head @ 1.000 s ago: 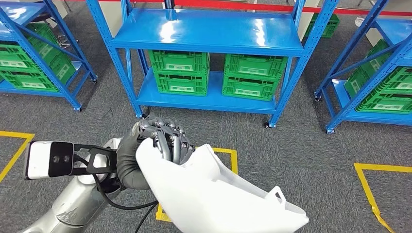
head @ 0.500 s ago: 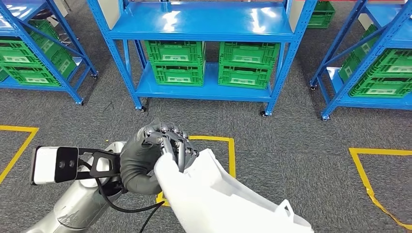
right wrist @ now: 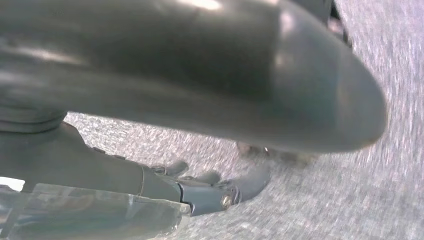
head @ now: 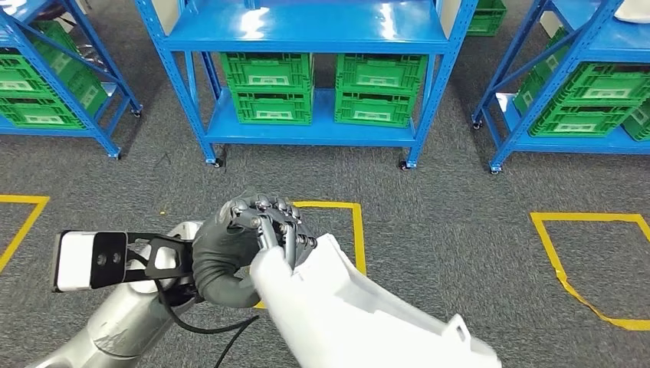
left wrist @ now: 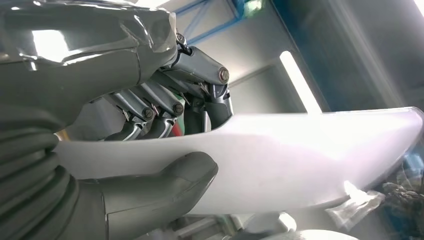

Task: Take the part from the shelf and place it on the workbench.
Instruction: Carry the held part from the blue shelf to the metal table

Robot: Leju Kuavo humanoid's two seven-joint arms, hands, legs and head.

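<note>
My left hand (head: 253, 234) grips one end of a large white moulded part (head: 360, 314), low in the middle of the head view. The part runs from the hand down toward the lower right corner and is held above the grey carpet. In the left wrist view the thumb (left wrist: 165, 185) presses under the white part (left wrist: 300, 155) and the darker fingers (left wrist: 200, 107) wrap over its edge. My right hand (right wrist: 220, 192) hangs over the carpet with its fingers apart and nothing in them.
A blue shelf rack (head: 306, 31) with green crates (head: 266, 84) on its lower level stands ahead. More blue racks with crates stand at the left (head: 46, 69) and right (head: 567, 84). Yellow tape squares (head: 590, 261) mark the carpet.
The whole picture has shifted: the racks sit higher and farther off, so the camera has moved back. My left hand keeps its hold on the white part.
</note>
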